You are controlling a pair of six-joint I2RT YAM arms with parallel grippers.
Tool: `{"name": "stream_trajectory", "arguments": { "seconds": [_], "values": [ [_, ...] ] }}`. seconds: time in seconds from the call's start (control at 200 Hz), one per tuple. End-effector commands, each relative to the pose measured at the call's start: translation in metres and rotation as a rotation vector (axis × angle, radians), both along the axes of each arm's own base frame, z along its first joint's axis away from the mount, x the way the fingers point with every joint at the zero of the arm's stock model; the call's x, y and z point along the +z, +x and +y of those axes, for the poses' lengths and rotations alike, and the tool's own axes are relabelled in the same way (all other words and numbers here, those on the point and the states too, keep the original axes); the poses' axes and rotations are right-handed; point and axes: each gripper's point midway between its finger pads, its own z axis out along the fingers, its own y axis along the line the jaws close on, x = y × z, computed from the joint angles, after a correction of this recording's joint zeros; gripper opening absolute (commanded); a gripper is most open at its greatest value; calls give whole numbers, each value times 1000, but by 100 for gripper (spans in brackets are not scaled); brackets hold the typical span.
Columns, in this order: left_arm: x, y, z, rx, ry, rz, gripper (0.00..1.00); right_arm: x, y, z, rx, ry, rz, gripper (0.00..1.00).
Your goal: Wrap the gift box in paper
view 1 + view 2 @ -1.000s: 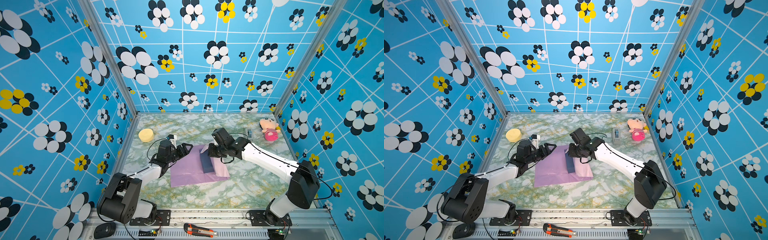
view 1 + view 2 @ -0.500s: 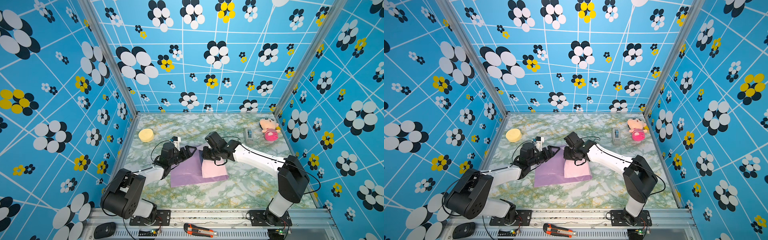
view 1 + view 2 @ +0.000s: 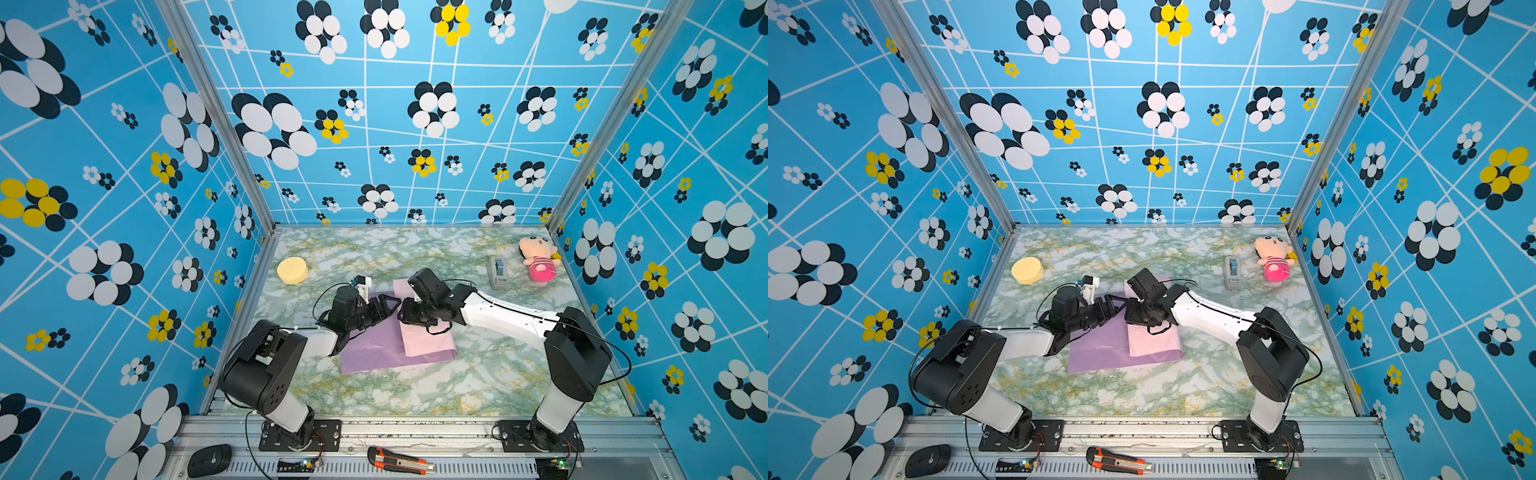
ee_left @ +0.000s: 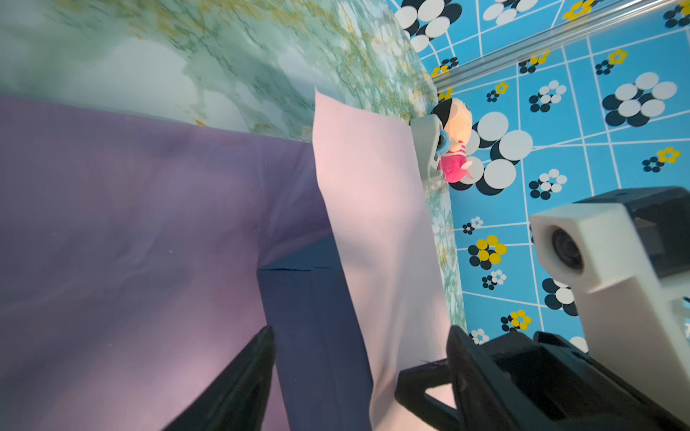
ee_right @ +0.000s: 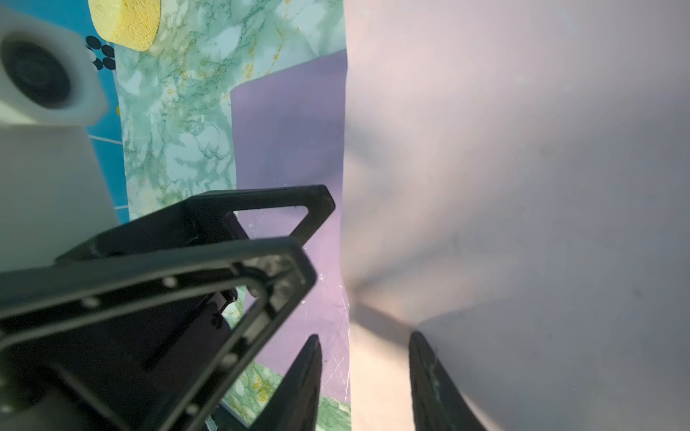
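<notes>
The paper (image 3: 370,351) lies lilac side up mid-table, its right part folded over as a pale pink flap (image 3: 426,340) in both top views (image 3: 1152,338). That flap hides the gift box from above. Only the left wrist view shows the navy gift box (image 4: 317,317), poking out from under the flap (image 4: 373,209). My left gripper (image 3: 390,305) (image 4: 360,332) is open, its fingers straddling the box side and the flap edge without touching them. Facing it, my right gripper (image 3: 409,316) (image 5: 365,336) is open over the flap's edge, nothing pinched.
A yellow sponge (image 3: 293,270) sits at the back left. A grey tape dispenser (image 3: 497,270) and a plush doll (image 3: 538,262) are at the back right. A utility knife (image 3: 399,459) lies on the front rail. The two grippers nearly touch.
The right gripper carried the paper's right side leftward over the box, then opened and let it go. The box, visible from above before, is now covered. The left gripper moved in closer.
</notes>
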Motion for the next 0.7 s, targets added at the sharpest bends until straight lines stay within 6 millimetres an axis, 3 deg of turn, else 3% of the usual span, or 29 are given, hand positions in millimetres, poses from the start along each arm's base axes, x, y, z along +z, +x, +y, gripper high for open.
{"name": "stream_trajectory", "arguments": {
  "seconds": [0.0, 0.245, 0.475, 0.58, 0.695],
  "values": [
    [-5, 2, -9, -33, 77, -4, 70, -7, -13, -4, 15, -10, 35, 39],
    [-26, -2, -3, -43, 196, 51, 50, 9, -9, -5, 26, 6, -16, 32],
    [-34, -7, -4, -72, 283, 65, 44, 41, -3, -8, 29, 30, -93, 35],
    [-35, -9, 0, -60, 320, 63, 39, 60, 3, -22, 22, 30, -131, 39],
    [-33, -11, 5, -52, 347, 53, 38, 78, 15, -54, -11, 40, -156, 43]
  ]
}}
